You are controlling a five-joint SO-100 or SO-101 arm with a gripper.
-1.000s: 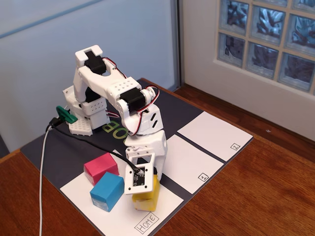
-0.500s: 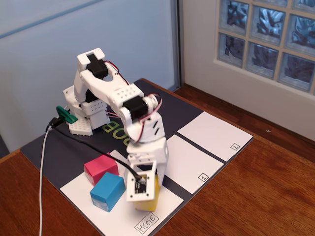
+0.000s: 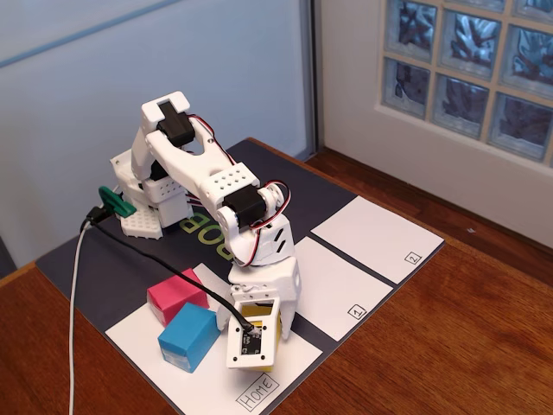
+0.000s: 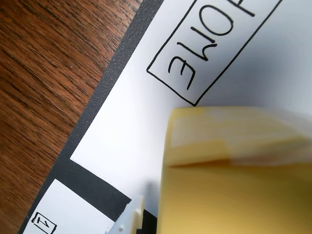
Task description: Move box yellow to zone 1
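Note:
The box yellow (image 3: 258, 309) stands on the white Home panel (image 3: 138, 339), mostly hidden behind the wrist camera board. My gripper (image 3: 266, 339) is lowered over it, jaws open on either side of it. In the wrist view the box yellow (image 4: 239, 180) fills the lower right. One white fingertip (image 4: 132, 215) sits to its left with a dark gap between them; the other finger is out of view. Zone 1 (image 3: 333, 285) lies just right of the Home panel, and its corner with the "1" shows in the wrist view (image 4: 53, 214).
A blue block (image 3: 187, 337) and a pink block (image 3: 177, 295) sit on the Home panel left of my gripper. The panel marked "2" (image 3: 376, 236) lies beyond zone 1. Everything rests on a dark mat (image 3: 112, 268) on a wooden table (image 3: 449, 346).
The arm has reached forward and down. My gripper has dropped lower around the box yellow, and the camera board now covers more of it. The blocks have not moved.

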